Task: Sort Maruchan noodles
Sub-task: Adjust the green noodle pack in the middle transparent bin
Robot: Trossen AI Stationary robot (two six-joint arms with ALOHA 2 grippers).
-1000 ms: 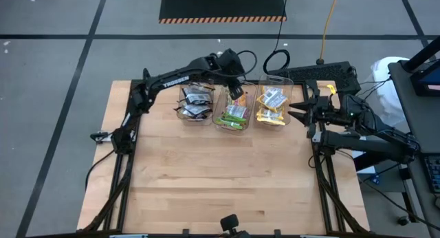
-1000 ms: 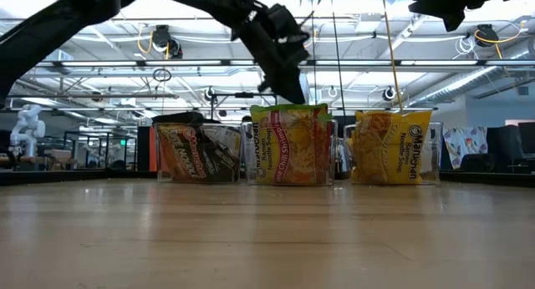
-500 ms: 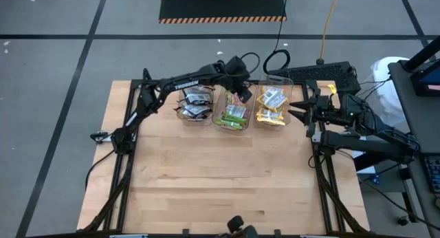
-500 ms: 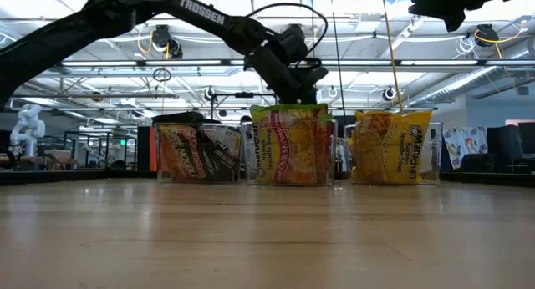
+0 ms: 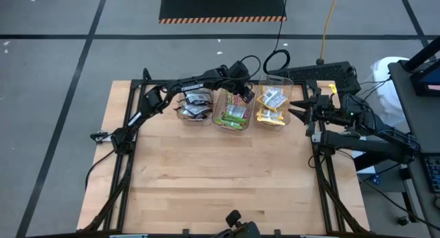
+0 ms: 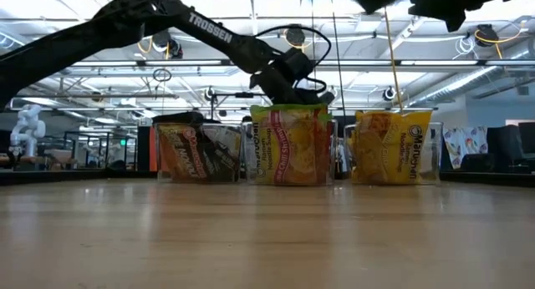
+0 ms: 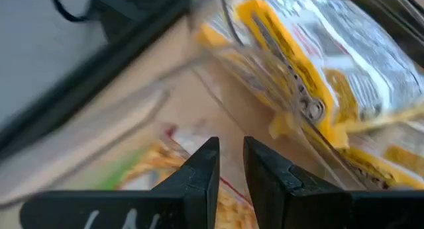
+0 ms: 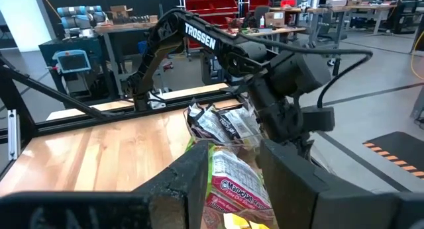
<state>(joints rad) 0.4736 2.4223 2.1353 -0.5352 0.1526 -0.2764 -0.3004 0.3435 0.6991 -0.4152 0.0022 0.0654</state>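
Three clear bins stand in a row at the table's far edge. They hold black packets (image 5: 194,104), lime-green and pink packets (image 5: 232,114) and yellow packets (image 5: 271,107). My left gripper (image 5: 243,94) reaches down over the middle bin's far right corner, its fingers (image 7: 205,169) nearly together above a lime-green and pink packet (image 7: 156,164). In the low view it sits just above that bin's rim (image 6: 311,95). My right gripper (image 5: 293,113) waits open at the table's right edge, pointing level at the bins. My left gripper holds nothing between its two fingers; the lime-green packet shows through the narrow gap. The fingers slant down from the table's left. The packet lies under the fingers, in the middle bin; the fingers hide the rest of it.
The yellow bin (image 7: 311,77) stands close beside my left gripper. A black keyboard (image 5: 323,74) and cables lie behind the bins. The wooden tabletop (image 5: 220,176) in front of the bins is bare.
My left gripper has come down toward the middle bin and a little toward the table's right edge. It has rolled about its own line on the way. The gap between its fingers has not visibly changed.
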